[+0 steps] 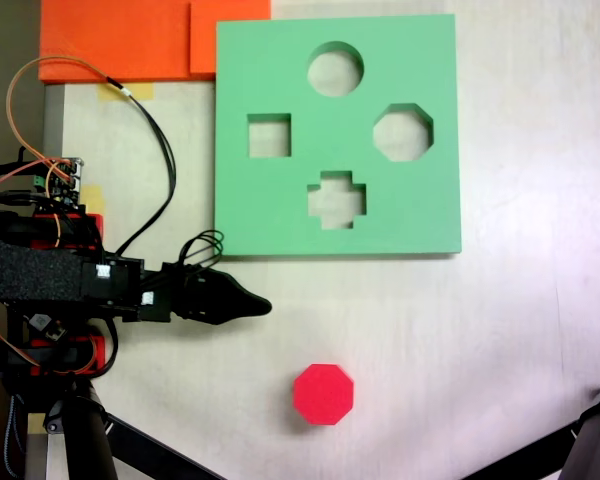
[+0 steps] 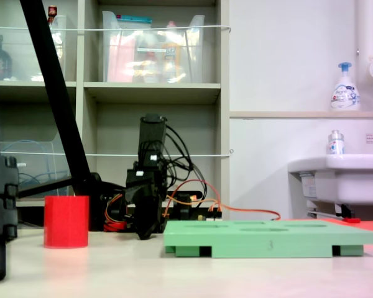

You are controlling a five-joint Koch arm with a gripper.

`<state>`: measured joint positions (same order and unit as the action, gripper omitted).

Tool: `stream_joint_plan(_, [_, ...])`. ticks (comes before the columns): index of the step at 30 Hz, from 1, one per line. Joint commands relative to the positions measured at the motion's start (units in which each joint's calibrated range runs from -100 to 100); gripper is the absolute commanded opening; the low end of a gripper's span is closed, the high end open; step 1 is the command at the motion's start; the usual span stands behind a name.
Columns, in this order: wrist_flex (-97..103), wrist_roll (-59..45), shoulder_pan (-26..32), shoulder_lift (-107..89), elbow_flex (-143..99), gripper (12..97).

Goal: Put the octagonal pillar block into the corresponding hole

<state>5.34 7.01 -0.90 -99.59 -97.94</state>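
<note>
On the left in the low side view stands the octagonal pillar block (image 2: 66, 221), upright on the pale table (image 2: 174, 273), well apart from everything else; from above the block (image 1: 323, 393) shows its eight-sided red top, lying below and a little right of my claw. My claw (image 1: 263, 306) sits behind it, pointing right in the top-down fixed view, its dark tip narrowed to one point with nothing in it; the jaws lie one over the other there, and from the side my claw (image 2: 147, 234) is a dark mass tilted down toward the table, so I cannot tell whether it is spread or pressed together. To the block's right in the side view lies the green foam board (image 1: 420, 220), flat on the table, and in its right part the corresponding hole (image 1: 403, 132), empty, with the round cutout (image 1: 335, 68) up-left of it and the cross-shaped cutout (image 1: 337, 198) down-left. Beyond the board lies an orange sheet (image 1: 120, 40).
</note>
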Motion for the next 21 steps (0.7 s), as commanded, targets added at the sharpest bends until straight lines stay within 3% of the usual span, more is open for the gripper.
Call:
stream_joint_plan(1, [-2.49, -0.49, 0.0, -0.41, -2.06, 50.2])
stream_joint_plan(11, [-2.49, 0.05, -0.29, -0.41, -2.06, 49.9])
stream_joint_plan(15, [0.3, 16.75, -1.32, -0.41, -2.06, 50.3])
stream_joint_plan(21, [3.48, 25.84, -3.61, -0.41, -2.06, 49.0])
